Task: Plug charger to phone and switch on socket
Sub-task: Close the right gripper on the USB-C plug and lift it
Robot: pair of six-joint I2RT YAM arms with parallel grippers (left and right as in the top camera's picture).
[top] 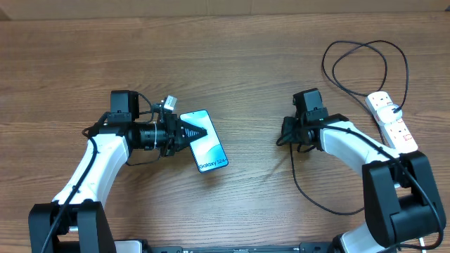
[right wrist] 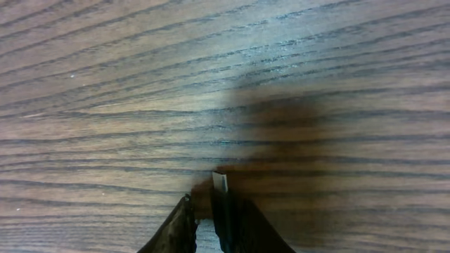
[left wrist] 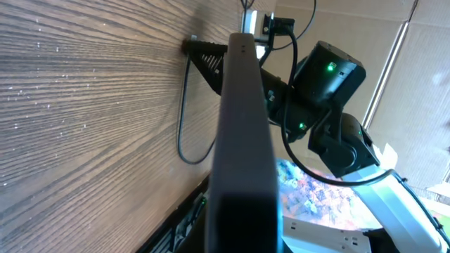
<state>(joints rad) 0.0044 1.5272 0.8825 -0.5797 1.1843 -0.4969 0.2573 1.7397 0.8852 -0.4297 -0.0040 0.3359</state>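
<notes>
The phone (top: 205, 144), its blue-teal screen lit, sits left of the middle of the wooden bench (top: 246, 56). The left hand (top: 191, 131) appears clamped on its 10 o'clock corner, and the left wrist view shows the phone edge-on, dead centre. At 3 o'clock from the phone, well apart, the right hand (top: 283, 135) points toward it, low over the bench. Its fingers are slightly open around the connector tip (right wrist: 221, 184) of the charger (top: 304, 188), whose thin black cable trails toward 6 o'clock and loops again near 1 o'clock. The socket (top: 391, 119) lies toward the bench's 3 o'clock edge, with neither hand on it. The step in hand looks like plugging in. The next move likely calls for lining the tip up with the phone's bottom edge, which faces 5 o'clock, then closing the gap carefully. Both forearms angle inward, the hands facing each other.
</notes>
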